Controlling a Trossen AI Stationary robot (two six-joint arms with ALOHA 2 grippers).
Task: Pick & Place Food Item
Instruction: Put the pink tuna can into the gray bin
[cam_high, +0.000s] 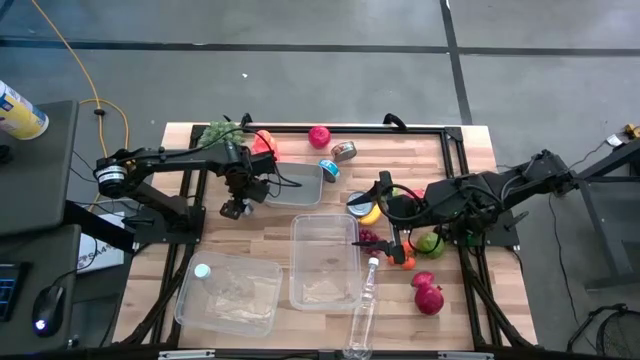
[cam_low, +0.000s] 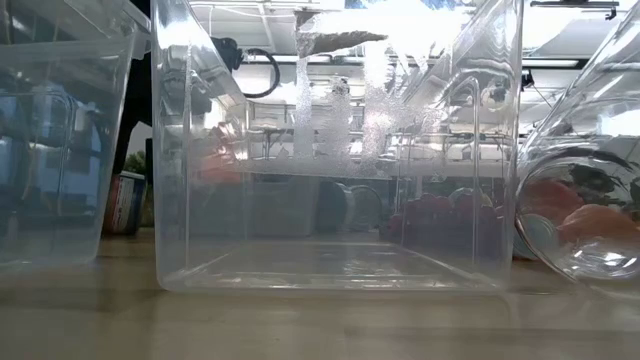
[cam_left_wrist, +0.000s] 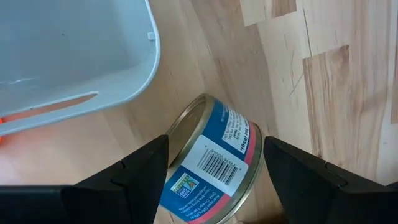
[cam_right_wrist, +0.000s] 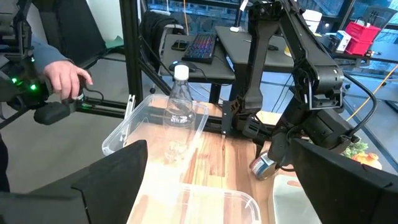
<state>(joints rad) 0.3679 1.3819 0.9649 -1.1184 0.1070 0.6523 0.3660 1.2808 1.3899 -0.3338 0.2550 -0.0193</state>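
Observation:
A short can (cam_left_wrist: 214, 162) with a blue label, a barcode and a pink band lies below the fingers of my left gripper (cam_high: 234, 207), which points down and is part open above it beside the pale grey bin (cam_high: 295, 185). The right wrist view shows the same can (cam_right_wrist: 263, 167) under that gripper. My right gripper (cam_high: 386, 212) stands open near the table's middle, pointing almost level toward the left, with nothing between its fingers. Two more cans (cam_high: 329, 168) (cam_high: 344, 151) rest on the table to the right of the bin. My left gripper hangs over the can with its two fingers (cam_left_wrist: 146, 171) apart. The can lies on its side on the table, barcode side up. It seems to rest on the wood, but I cannot tell for sure.
Two clear tubs (cam_high: 325, 262) (cam_high: 228, 292) stand at the front; a bottle (cam_right_wrist: 179, 106) stands upright in the left one, and another bottle (cam_high: 362, 310) lies by the front edge. Fruit and vegetables (cam_high: 428, 295) lie around my right arm and along the far edge (cam_high: 318, 136). A person's hand (cam_right_wrist: 65, 78) shows beyond the table.

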